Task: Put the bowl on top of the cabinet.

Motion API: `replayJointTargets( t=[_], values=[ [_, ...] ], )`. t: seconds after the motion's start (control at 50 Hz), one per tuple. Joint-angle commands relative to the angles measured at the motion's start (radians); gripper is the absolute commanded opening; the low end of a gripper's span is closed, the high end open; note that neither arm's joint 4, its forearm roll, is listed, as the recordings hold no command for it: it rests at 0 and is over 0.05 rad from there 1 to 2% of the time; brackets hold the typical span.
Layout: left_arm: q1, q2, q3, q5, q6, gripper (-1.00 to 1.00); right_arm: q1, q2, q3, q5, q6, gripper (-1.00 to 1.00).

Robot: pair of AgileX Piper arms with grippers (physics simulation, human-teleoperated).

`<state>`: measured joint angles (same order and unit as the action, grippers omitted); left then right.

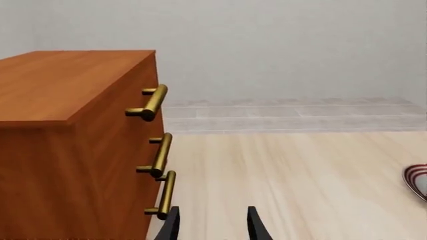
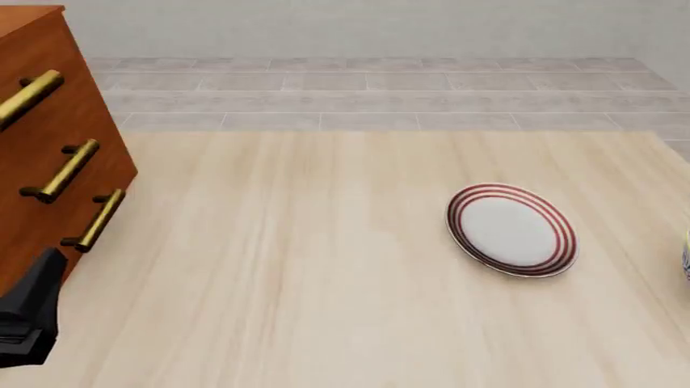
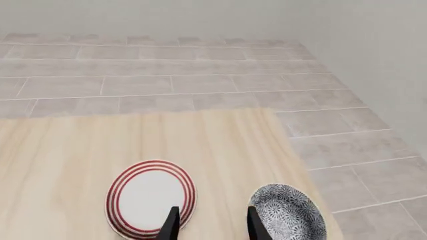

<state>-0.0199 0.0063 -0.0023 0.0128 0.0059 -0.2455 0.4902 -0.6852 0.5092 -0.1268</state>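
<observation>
The bowl (image 3: 288, 212), round with a dense black-and-white floral inside, sits near the table's right edge; in the front view only a sliver of the bowl (image 2: 686, 259) shows at the right border. My right gripper (image 3: 212, 224) hangs open above the gap between the bowl and the plate, holding nothing; it is out of the front view. The reddish-brown cabinet (image 1: 67, 130) with three brass-handled drawers stands at the table's far left, cabinet (image 2: 44, 137). My left gripper (image 1: 212, 225) is open and empty beside the cabinet's lowest handle; only its dark body shows in the front view.
A flat white plate (image 2: 511, 229) with red rings lies right of centre on the pale wooden table (image 2: 291, 275), plate (image 3: 151, 197), and its edge shows as plate (image 1: 416, 181). A grey tiled floor (image 2: 367, 89) and a pale wall lie beyond the table.
</observation>
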Motion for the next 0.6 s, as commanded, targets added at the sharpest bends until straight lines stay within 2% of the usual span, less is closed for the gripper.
replayJointTargets(
  t=[0.02,0.04,0.06,0.08,0.14,0.16,0.2,0.26,0.32,0.4,0.46,0.52,0.56,0.6],
  values=[
    [-0.005,0.001,0.000,0.002,-0.001,1.00,-0.142,0.091,-0.107,0.084,0.021,1.00],
    [-0.004,0.001,0.000,0.002,-0.003,1.00,-0.162,0.090,-0.085,0.083,-0.046,1.00],
    [-0.005,0.003,0.001,0.001,-0.003,1.00,-0.164,0.088,-0.078,0.082,-0.034,1.00],
    [-0.005,0.003,0.000,0.002,-0.006,1.00,-0.181,0.084,-0.070,0.077,-0.057,1.00],
    [-0.008,0.003,0.001,0.005,-0.003,1.00,-0.225,0.086,-0.064,0.072,-0.064,1.00],
    [-0.006,0.003,0.001,0.005,-0.004,1.00,-0.264,0.111,-0.054,0.058,-0.083,1.00],
    [-0.007,0.006,0.001,0.005,-0.001,1.00,-0.307,0.142,-0.062,0.052,-0.065,1.00],
    [-0.004,0.003,0.001,0.004,-0.003,1.00,-0.307,0.147,-0.038,0.065,-0.020,1.00],
    [-0.006,0.008,0.001,0.007,-0.005,1.00,-0.375,0.195,-0.056,0.056,-0.050,1.00],
    [-0.004,0.016,0.001,0.002,-0.007,1.00,-0.445,0.262,-0.069,0.040,-0.050,1.00],
    [-0.006,0.008,0.001,0.008,-0.003,1.00,-0.454,0.281,-0.064,0.030,-0.036,1.00],
    [-0.005,0.009,0.001,0.006,-0.006,1.00,-0.497,0.352,-0.054,-0.031,-0.034,1.00],
    [-0.006,0.006,0.001,0.009,-0.007,1.00,-0.514,0.373,-0.052,-0.047,-0.058,1.00],
    [-0.007,0.006,0.001,0.008,-0.009,1.00,-0.540,0.410,-0.064,-0.069,-0.048,1.00]
  ],
)
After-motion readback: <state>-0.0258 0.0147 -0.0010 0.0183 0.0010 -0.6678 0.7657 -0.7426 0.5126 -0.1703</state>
